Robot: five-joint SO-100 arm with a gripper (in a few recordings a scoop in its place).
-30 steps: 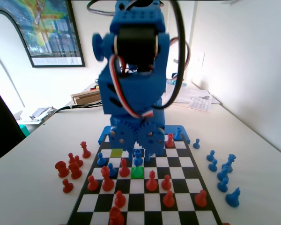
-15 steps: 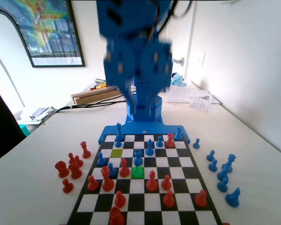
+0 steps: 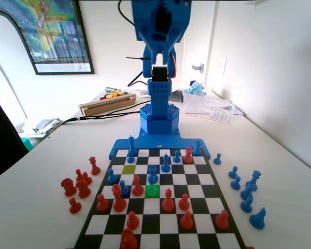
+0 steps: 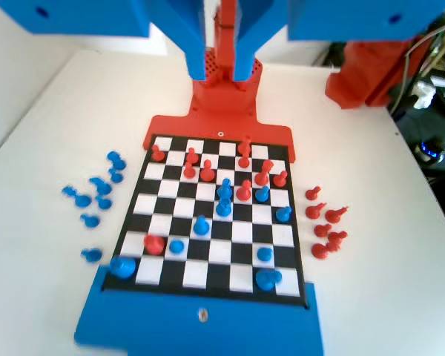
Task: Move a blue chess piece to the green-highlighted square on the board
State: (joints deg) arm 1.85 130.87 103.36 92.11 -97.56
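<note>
On the board (image 3: 197, 179) a blue chess piece (image 3: 153, 175) stands upright in the middle, its base at the far edge of the green-highlighted square (image 3: 152, 191). I cannot tell whether it rests on that square or on the one just beyond. The wrist view has this same piece (image 4: 224, 199) near the board's centre. The blue arm (image 3: 158, 57) is raised high and folded back over its base, far above the pieces. My gripper (image 4: 219, 73) hangs at the top of the wrist view, its jaws slightly apart and holding nothing.
A duller yellow-green square (image 3: 128, 168) lies two rows beyond, to the left. Red pieces (image 3: 168, 201) crowd the near rows around the green square. More red pieces (image 3: 78, 185) stand off the board at left and blue ones (image 3: 247, 191) at right. Other blue pieces (image 3: 166, 163) stand in the far rows.
The arm was low with the gripper around the blue piece; it has swung up and back to its base. The piece stays where it stood.
</note>
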